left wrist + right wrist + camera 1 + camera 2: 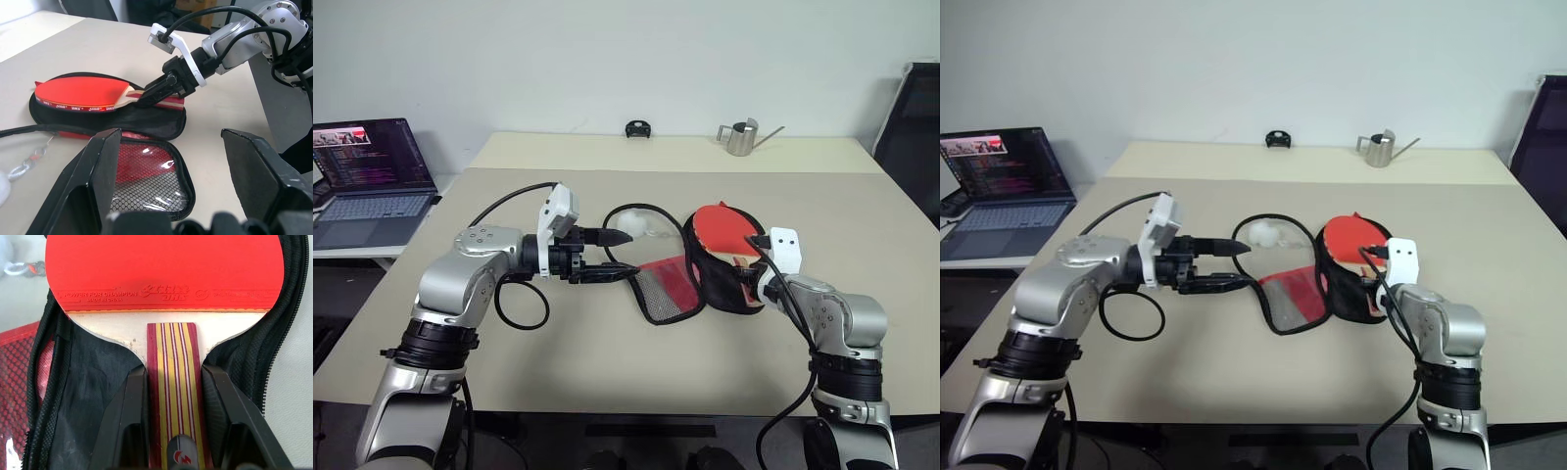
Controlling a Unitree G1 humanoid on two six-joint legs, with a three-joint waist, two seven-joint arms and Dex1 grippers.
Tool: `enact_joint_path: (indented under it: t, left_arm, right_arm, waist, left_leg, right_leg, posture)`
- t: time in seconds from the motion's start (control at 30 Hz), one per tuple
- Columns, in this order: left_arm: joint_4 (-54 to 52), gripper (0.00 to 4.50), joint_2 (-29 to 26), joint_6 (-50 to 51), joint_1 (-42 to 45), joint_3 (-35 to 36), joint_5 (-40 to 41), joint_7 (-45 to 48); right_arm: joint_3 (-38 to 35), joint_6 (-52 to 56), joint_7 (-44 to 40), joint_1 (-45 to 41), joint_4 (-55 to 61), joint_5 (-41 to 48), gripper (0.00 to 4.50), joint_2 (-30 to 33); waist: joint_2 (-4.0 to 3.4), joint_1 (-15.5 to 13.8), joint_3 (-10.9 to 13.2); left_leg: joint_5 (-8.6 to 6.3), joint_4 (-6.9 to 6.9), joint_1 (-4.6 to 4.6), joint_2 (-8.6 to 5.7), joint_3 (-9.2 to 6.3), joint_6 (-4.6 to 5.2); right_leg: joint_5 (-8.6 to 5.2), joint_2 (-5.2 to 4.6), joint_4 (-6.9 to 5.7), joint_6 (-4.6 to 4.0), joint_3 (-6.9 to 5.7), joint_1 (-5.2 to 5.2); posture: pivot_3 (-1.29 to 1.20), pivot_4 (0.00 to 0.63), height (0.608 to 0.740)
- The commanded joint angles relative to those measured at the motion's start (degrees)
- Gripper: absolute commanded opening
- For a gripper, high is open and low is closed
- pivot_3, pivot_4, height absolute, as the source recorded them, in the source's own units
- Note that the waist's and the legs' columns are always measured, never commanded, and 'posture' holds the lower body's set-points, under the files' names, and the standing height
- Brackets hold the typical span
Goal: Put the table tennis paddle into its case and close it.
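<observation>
Right gripper (171,426) clamps the striped handle of the paddle (80,93), one finger on each side. Paddle's red face lies over the black half of the case (720,284), which sits unzipped on the table (607,362) with its red mesh flap (668,289) folded out toward the left arm. Left gripper (625,253) hovers just beside that flap, jaws wide, holding nothing, pointing across toward the case. White pull charm (641,227) lies within the clear far part of the flap. Far edge has a metal watering can (742,137) and a small black object (638,128). Laptop (372,181) is open on a side desk to the left.
</observation>
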State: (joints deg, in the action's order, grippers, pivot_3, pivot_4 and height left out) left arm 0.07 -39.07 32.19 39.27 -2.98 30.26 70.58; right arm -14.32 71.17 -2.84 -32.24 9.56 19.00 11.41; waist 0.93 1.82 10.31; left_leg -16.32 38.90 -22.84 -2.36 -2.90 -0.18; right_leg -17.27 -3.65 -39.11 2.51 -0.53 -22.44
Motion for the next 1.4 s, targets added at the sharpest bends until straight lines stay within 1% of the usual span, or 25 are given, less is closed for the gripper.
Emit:
enact_joint_path:
  t: [0.03, 0.23, 0.53, 0.6, 0.67, 0.87, 1.0, 1.1, 1.27, 1.33, 1.4]
  left_arm:
    - [-1.72, 3.57, -0.02, -0.45, 0.53, 1.59, 0.85, -0.2]
    - [-1.83, 3.57, 0.14, -0.44, 0.36, 1.55, 0.9, -0.26]
    - [-2.16, 3.57, -0.14, -0.43, -0.2, 1.91, 1.01, -0.35]
    - [-2.21, 3.57, -0.17, -0.44, -0.3, 1.97, 1.02, -0.39]
    - [-2.26, 3.57, -0.22, -0.43, -0.41, 2.03, 1.04, -0.42]
    - [-2.32, 3.57, -0.28, -0.41, -0.54, 2.05, 1.02, -0.5]
    - [-2.42, 3.57, -0.39, -0.48, -0.8, 2.13, 0.98, -0.55]
    - [-2.58, 3.57, -0.45, -0.42, -1.06, 2.27, 1.02, -0.62]
    - [-2.72, 3.57, -0.55, -0.35, -1.53, 2.42, 1.02, -0.6]
    - [-2.64, 3.57, -0.48, -0.38, -1.56, 2.48, 0.94, -0.57]
    - [-2.4, 3.57, -0.46, -0.47, -1.58, 2.43, 0.79, -0.54]
  right_arm:
    - [0.59, -0.52, 0.99, 0.53, 4.02, -0.4, 1.11, -0.79]
    - [0.17, -0.15, 3.28, 0.99, 3.88, -1.0, 1.11, -3.21]
    - [1.28, -1.67, 4.91, 1.32, 2.94, -3.05, 1.11, -4.34]
    - [1.64, -1.76, 4.98, 1.51, 3.25, -3.01, 1.84, -4.8]
    - [1.82, -1.51, 5.0, 1.7, 3.72, -2.79, 2.36, -5.45]
    - [3.47, -1.05, 4.02, 2.09, 7.08, -2.28, 4.48, -5.92]
    - [2.2, 0.11, 0.27, 2.18, 13.08, 2.01, 4.48, -6.05]
    - [1.02, 1.82, -2.57, 2.7, 16.28, 4.06, 4.48, -3.38]
    - [-1.49, 2.77, -10.77, 5.94, 17.93, 8.43, 4.48, 6.35]
    - [-2.76, 1.7, -12.99, 7.6, 16.95, 8.96, 4.11, 10.09]
    - [-3.0, 1.31, -14.54, 8.66, 16.7, 9.55, 3.48, 12.3]
  waist:
    - [0.0, 0.0, 0.0]
    - [-0.01, 0.0, -0.01]
    - [-0.01, 0.0, -0.01]
    - [-0.01, 0.01, -0.01]
    - [-0.01, 0.01, -0.01]
    - [-0.02, 0.01, -0.01]
    - [-0.02, 0.0, -0.01]
    - [-0.02, 0.0, -0.01]
    - [-0.02, -0.18, -0.01]
    - [-0.02, -0.16, -0.01]
    - [-0.02, -0.15, -0.01]
  left_leg:
    - [0.0, 0.0, 0.0, 0.0, 0.0, 0.0]
    - [0.0, 0.0, 0.01, 0.01, 0.0, 0.0]
    - [0.0, 0.0, 0.01, 0.01, 0.0, 0.0]
    - [0.0, 0.0, 0.02, 0.01, -0.01, 0.0]
    - [0.0, 0.0, 0.02, 0.02, 0.0, 0.0]
    - [0.0, 0.0, 0.03, 0.02, -0.01, 0.0]
    - [0.0, 0.0, 0.02, 0.02, -0.01, 0.0]
    - [-0.01, 0.0, 0.03, 0.03, -0.02, 0.01]
    - [-0.02, 0.0, 0.03, 0.02, -0.05, 0.03]
    - [-0.03, 0.0, 0.03, 0.02, -0.04, 0.06]
    - [-0.12, 0.0, 0.03, 0.03, -0.03, 0.21]
  right_leg:
    - [0.0, 0.0, 0.0, 0.0, 0.01, 0.0]
    - [0.0, 0.03, -0.01, 0.0, 0.01, 0.0]
    - [0.0, 0.05, 0.0, 0.0, 0.01, 0.01]
    - [0.0, 0.05, 0.0, 0.0, 0.01, 0.01]
    - [0.0, 0.06, 0.0, 0.0, 0.01, 0.0]
    - [0.0, 0.07, -0.03, 0.0, 0.02, 0.01]
    - [0.0, 0.08, -0.02, 0.0, 0.02, 0.0]
    - [0.0, 0.08, 0.0, 0.0, 0.02, 0.0]
    - [0.0, 0.14, 0.03, 0.0, -0.02, 0.06]
    - [0.0, 0.14, 0.03, 0.0, -0.02, 0.07]
    - [0.0, 0.14, 0.02, 0.0, 0.0, 0.07]
  posture:
    - [0.0, 0.15, 0.74]
    - [0.0, 0.15, 0.74]
    - [0.0, 0.15, 0.74]
    - [0.0, 0.15, 0.74]
    - [0.0, 0.15, 0.74]
    - [0.0, 0.15, 0.74]
    - [0.0, 0.15, 0.74]
    - [0.0, 0.15, 0.74]
    - [0.0, 0.15, 0.74]
    - [0.0, 0.15, 0.74]
    - [0.0, 0.15, 0.74]
